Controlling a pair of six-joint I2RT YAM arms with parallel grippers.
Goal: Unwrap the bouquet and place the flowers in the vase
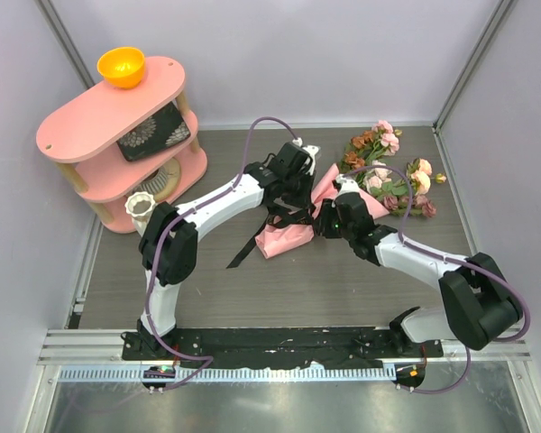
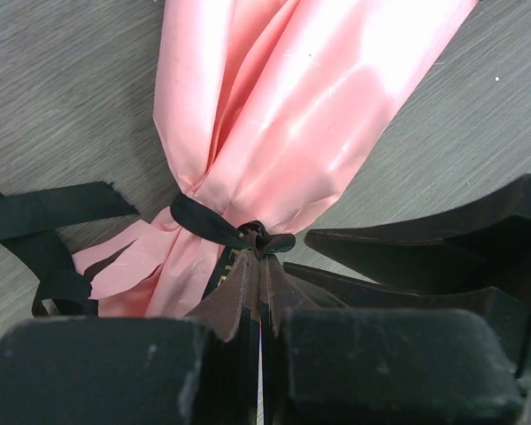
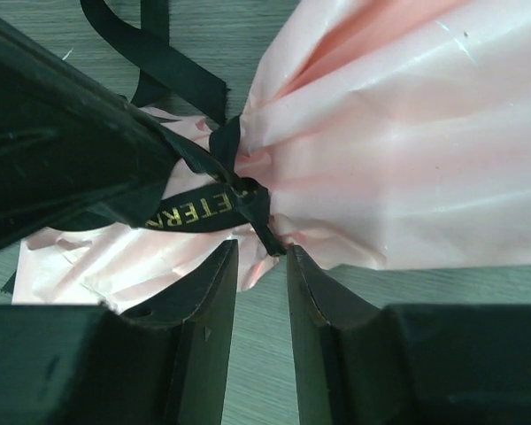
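Pink-wrapped bouquet (image 1: 285, 239) on grey table (image 1: 252, 298)

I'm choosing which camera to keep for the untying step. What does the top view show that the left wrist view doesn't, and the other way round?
Only the top view: the vase by the shelf, the bowl on top of it, and the blooms lying right of the paper. Only the left wrist view: the knot in the ribbon close up, with the left end effector shut on it. Both: the pink paper and a loose black ribbon tail.
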